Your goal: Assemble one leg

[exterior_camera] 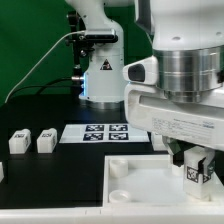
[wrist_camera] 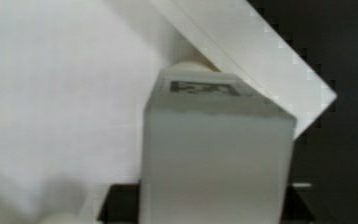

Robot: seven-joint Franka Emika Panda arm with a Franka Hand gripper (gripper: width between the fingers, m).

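Counter (exterior_camera: 50, 190) bears the tray (exterior_camera: 140, 176); lower right of frame, my hand (exterior_camera: 196, 158) grips the leg (exterior_camera: 192, 174); seating it, I judge, is not yet done.

arm (exterior_camera: 170, 25): white shell | wrist (exterior_camera: 192, 70): ribbed silver ring | claw (exterior_camera: 197, 170): black under white housing

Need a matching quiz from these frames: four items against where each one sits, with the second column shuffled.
Items:
1. held leg
2. marker board
3. white tray
4. loose legs

Places:
A. lying flat, beyond the tray's far edge
B. gripped by the tool, over the tray
C. at the exterior view's left, apart from the tray
D. nearest the camera, below the tool

Pairs: 1-B, 2-A, 3-D, 4-C
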